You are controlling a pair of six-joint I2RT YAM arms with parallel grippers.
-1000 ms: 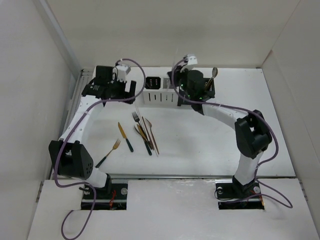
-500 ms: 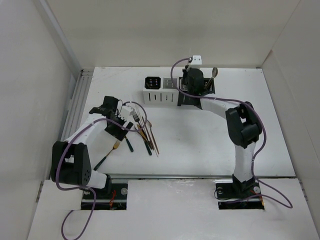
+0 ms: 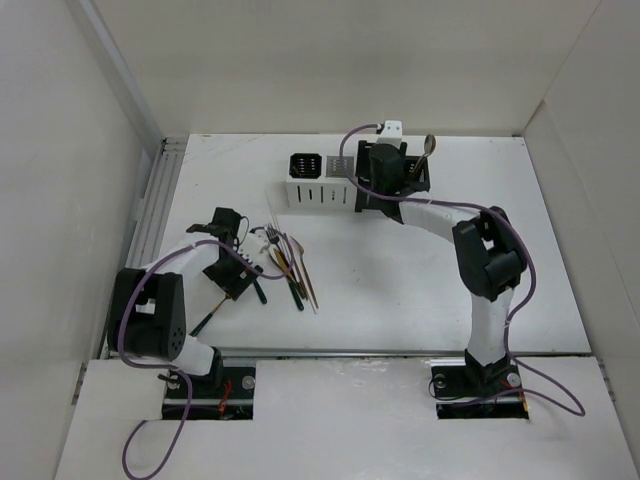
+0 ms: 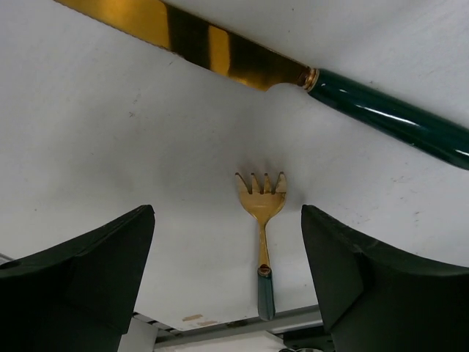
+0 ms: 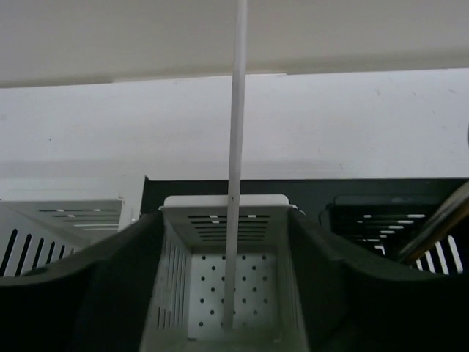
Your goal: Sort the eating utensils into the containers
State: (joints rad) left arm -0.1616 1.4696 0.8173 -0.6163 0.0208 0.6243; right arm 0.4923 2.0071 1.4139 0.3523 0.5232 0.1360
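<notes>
My left gripper (image 4: pixel 227 220) hangs open just above the table, with a gold fork (image 4: pixel 261 209) with a dark handle lying between its fingers, untouched. A gold knife (image 4: pixel 220 51) with a green handle lies just beyond it. In the top view this gripper (image 3: pixel 230 274) sits left of a pile of utensils (image 3: pixel 292 265). My right gripper (image 3: pixel 378 186) is over the row of containers (image 3: pixel 318 192). It (image 5: pixel 226 220) stands open astride a white container (image 5: pixel 220 209), in which a white stick (image 5: pixel 234 169) stands free of both fingers.
A spoon (image 3: pixel 428 148) stands in the black container at the right end of the row, and its handle (image 5: pixel 440 220) shows in the right wrist view. White walls close in the table on three sides. A metal rail (image 3: pixel 155 200) runs along the left edge.
The left arm has swung from the back left down to the fork near the front. The right gripper has opened over the containers, and the white stick now stands loose in the white one.
</notes>
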